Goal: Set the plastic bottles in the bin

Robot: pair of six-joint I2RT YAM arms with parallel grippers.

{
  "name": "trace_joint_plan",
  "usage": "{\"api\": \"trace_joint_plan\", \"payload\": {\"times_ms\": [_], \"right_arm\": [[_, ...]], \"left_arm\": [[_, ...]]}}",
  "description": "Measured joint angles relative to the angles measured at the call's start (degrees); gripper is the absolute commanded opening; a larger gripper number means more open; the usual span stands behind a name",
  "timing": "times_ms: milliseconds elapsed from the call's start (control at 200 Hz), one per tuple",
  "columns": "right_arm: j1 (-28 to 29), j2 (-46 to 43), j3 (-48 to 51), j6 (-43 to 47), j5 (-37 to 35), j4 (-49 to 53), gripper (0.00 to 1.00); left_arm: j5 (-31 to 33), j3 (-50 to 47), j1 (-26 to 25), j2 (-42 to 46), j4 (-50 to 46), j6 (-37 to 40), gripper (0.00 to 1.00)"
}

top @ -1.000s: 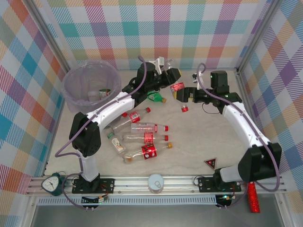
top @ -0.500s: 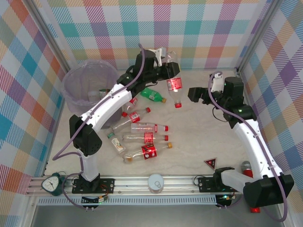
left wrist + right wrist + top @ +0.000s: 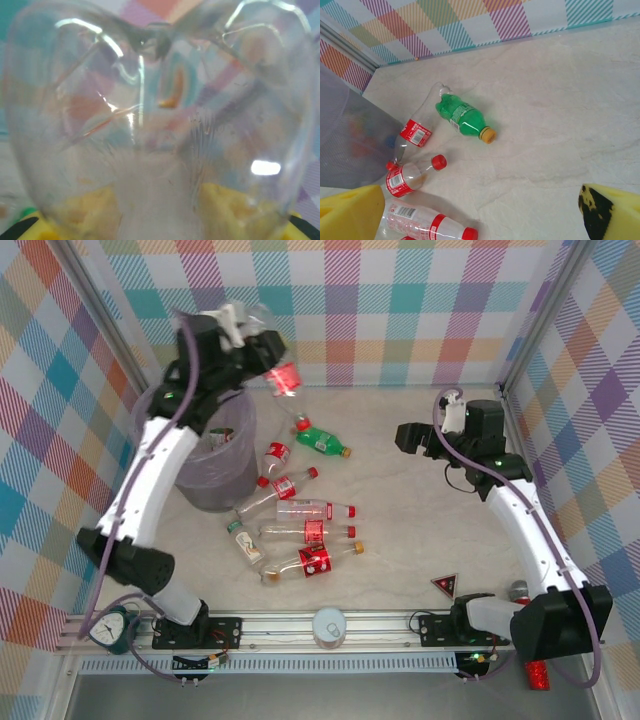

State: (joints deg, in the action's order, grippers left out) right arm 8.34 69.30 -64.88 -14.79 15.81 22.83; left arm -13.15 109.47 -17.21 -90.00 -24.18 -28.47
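While left claw (image 3: 258,345) is clamped on a bottle (image 3: 283,378), right claw (image 3: 408,437) is spread empty; bottles (image 3: 300,510) are strewn beside bin (image 3: 212,485).

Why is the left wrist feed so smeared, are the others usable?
Left wrist: the held bottle sits close to the lens, out of focus, with glare spots. Top external: evenly lit, sharp except for the moving left arm and its bottle. Right wrist: crisp, soft shadow beside the green bottle.
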Motion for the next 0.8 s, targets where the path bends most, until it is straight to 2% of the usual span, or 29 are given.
{"api": "trace_joint_plan", "payload": {"times_ms": [180,290,500,655,800], "right_arm": [[-0.1,3.4,0.0,-1.2,1.5,-0.8,0.99],[-0.1,4.9,0.0,-1.3,1.8,-0.7,0.99],[-0.1,6.0,-0.6,-1.2,1.4,-0.4,0.99],[-0.1,6.3,-0.9,-1.0,1.3,0.0,0.99],[-0.1,6.5,-1.0,-1.0,1.1,0.4,0.99]], "left_arm": [[1.8,-1.0,10.8,9.0,-3.1,1.1,0.03],[7.2,0.0,14.9,10.9,-7.9,5.2,0.00],[16.7,0.9,15.6,6.8,-14.3,14.4,0.00],[19.7,0.8,15.6,1.1,-15.4,20.5,0.00],[19.8,-1.5,15.6,-1.0,-15.1,24.2,0.00]]}}
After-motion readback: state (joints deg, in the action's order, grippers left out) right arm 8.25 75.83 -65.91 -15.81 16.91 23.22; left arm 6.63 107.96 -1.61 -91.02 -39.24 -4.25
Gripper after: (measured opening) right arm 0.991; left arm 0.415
